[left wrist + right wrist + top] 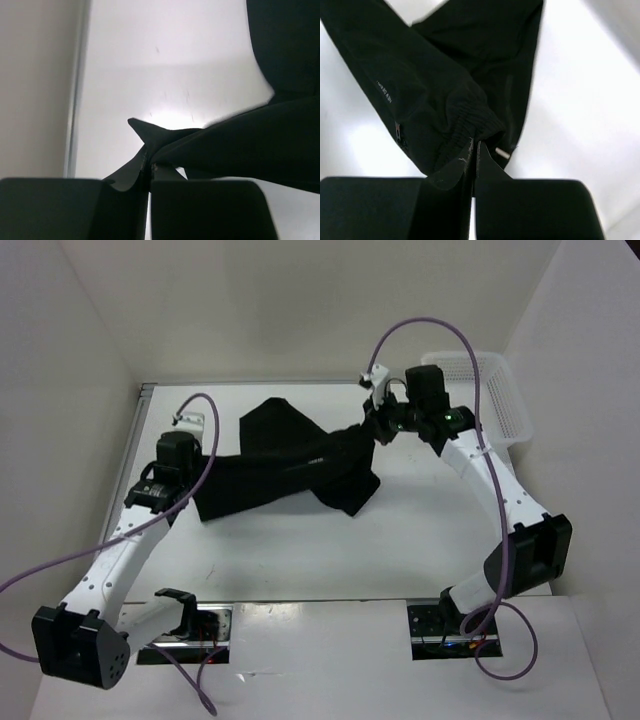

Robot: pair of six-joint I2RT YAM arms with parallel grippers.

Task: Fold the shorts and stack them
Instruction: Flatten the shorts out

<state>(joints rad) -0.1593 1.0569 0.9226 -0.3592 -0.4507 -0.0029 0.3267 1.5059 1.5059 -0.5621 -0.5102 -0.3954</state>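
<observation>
The black shorts (290,465) hang stretched between my two grippers above the white table, sagging onto it in the middle. My left gripper (193,455) is shut on one corner of the shorts (165,137) at the left. My right gripper (378,423) is shut on the ribbed waistband (465,120) at the back right, lifted off the table. Small pale lettering (387,92) and a zipper (400,132) show on the fabric in the right wrist view.
A white mesh basket (490,390) stands at the back right, just behind my right arm. White walls close the left, back and right sides. The table's front edge (320,602) runs near the arm bases.
</observation>
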